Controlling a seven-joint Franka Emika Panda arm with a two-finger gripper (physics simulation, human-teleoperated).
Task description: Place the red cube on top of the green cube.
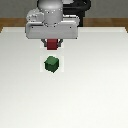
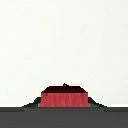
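Observation:
The red cube [image 1: 52, 46] sits between the fingers of my gripper [image 1: 52, 45], just below the arm's grey and white hand. The gripper is shut on it. The green cube [image 1: 51, 64] stands alone on the white table, about straight below the raised red cube, and is not touched. In the wrist view the red cube [image 2: 63, 98] fills the space between the two dark fingertips of the gripper [image 2: 63, 101]. The green cube is almost all hidden behind the red cube in that view.
The white table [image 1: 95, 90] spreads around both cubes. Its far edge meets a brown floor strip [image 1: 10, 22] behind the arm's base.

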